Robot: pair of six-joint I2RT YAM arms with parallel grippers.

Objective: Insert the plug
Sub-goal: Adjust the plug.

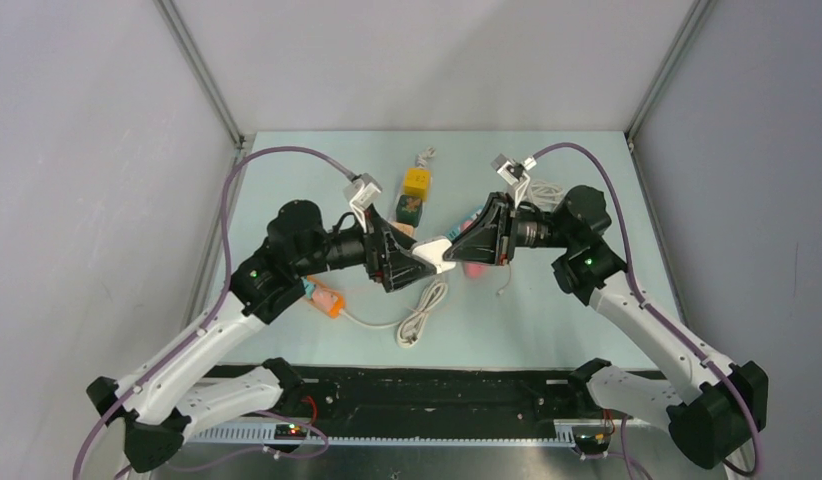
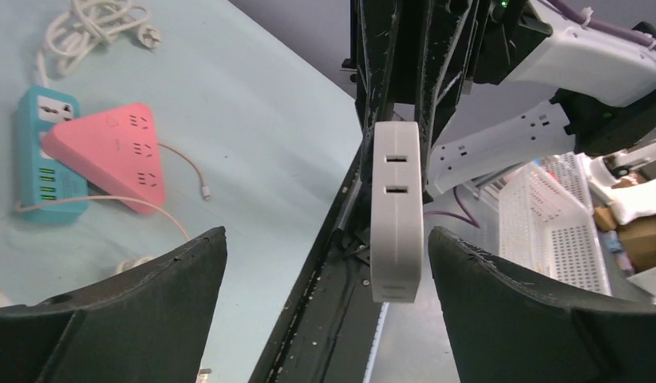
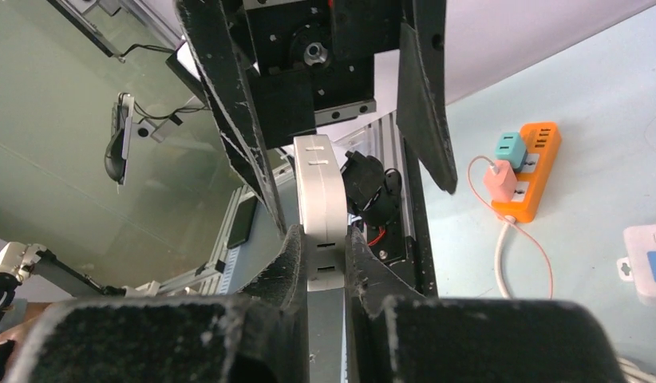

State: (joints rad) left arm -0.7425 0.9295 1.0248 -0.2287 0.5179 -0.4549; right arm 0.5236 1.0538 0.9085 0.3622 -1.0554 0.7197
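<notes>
A white flat adapter block with paired slots on its edge hangs in mid-air between the two arms. My right gripper is shut on one end of it. My left gripper is open, its two fingers standing on either side of the block's other end without touching it; the block is nearer the right-hand finger. In the top view the left gripper and right gripper face each other tip to tip. I cannot see any plug pins on the block.
On the table lie an orange power strip with pink and teal plugs in it, a pink triangular strip over a teal one, a coiled white cable, and a yellow cube at the back.
</notes>
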